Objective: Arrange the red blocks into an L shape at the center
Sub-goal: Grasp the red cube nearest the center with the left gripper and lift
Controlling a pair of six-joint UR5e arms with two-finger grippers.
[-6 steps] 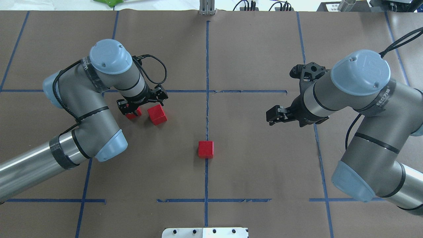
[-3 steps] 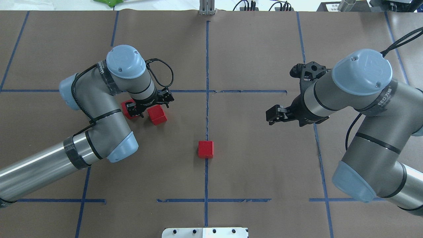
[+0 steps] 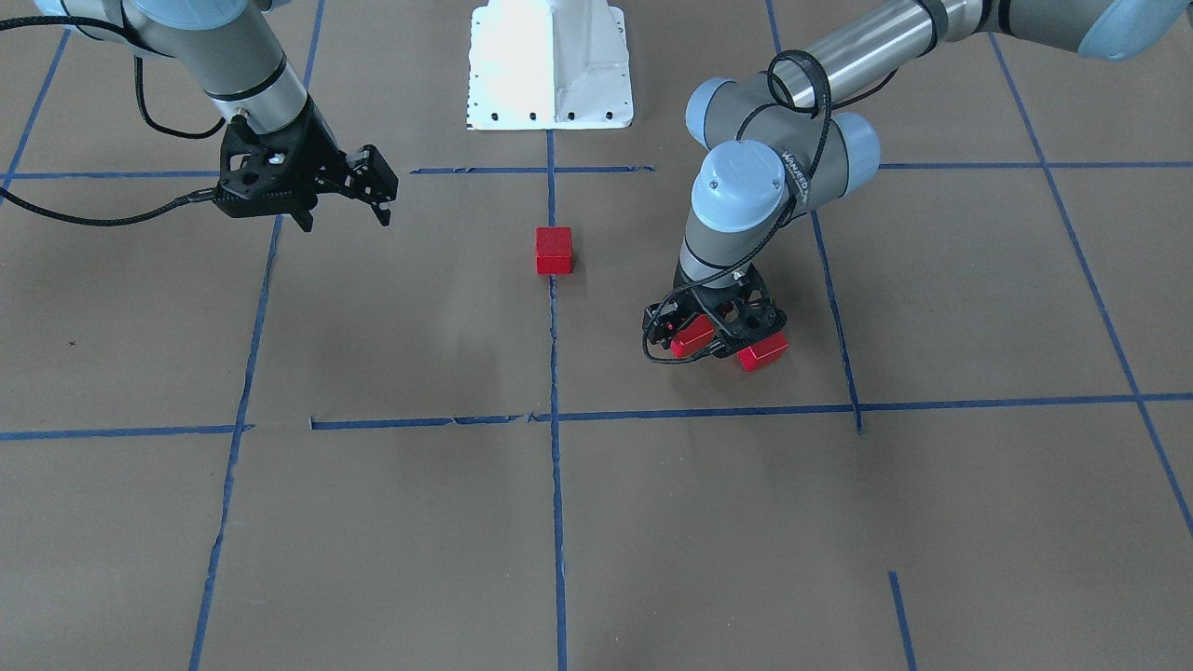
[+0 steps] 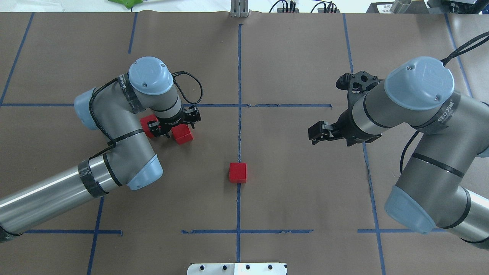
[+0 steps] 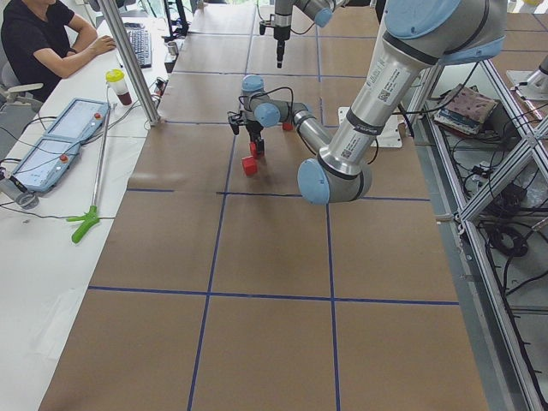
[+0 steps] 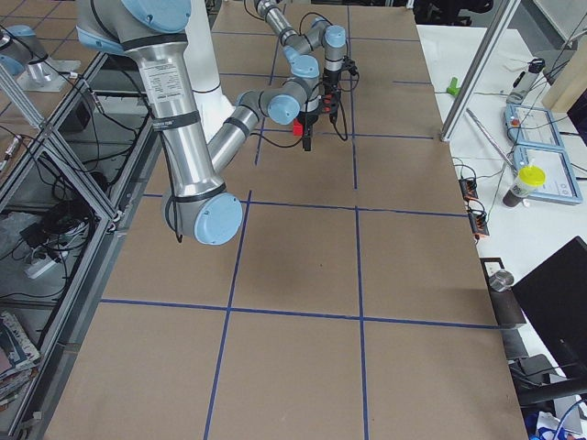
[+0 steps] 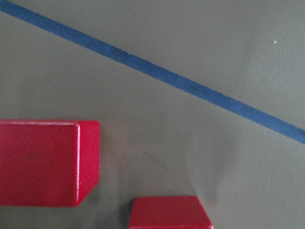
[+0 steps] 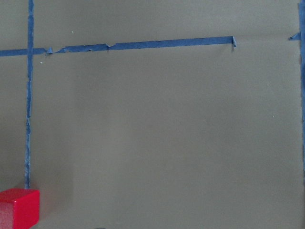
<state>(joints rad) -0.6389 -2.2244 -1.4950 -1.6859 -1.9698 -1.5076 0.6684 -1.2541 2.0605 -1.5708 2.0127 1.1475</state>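
Observation:
Three red blocks lie on the brown paper. One red block (image 4: 237, 172) (image 3: 554, 251) sits alone on the vertical blue tape line of the center (image 4: 239, 130), also at the right wrist view's bottom left (image 8: 18, 208). The other two, a left block (image 4: 146, 125) (image 3: 762, 351) and a right block (image 4: 183, 135) (image 3: 691, 339), lie close together left of center. My left gripper (image 4: 172, 126) (image 3: 713, 326) is low over this pair, open, partly covering both; its fingertips are hidden. My right gripper (image 4: 316, 135) (image 3: 373, 191) hovers open and empty right of center.
Blue tape lines (image 4: 282, 105) divide the paper into a grid. A white base plate (image 3: 550, 65) sits at the robot's side of the table. A person sits at a side table (image 5: 51, 38) beyond the table's far edge, where a green tool (image 5: 84, 224) lies.
The left arm has come down slightly. Its gripper is now over the right block. The right arm has stayed still.

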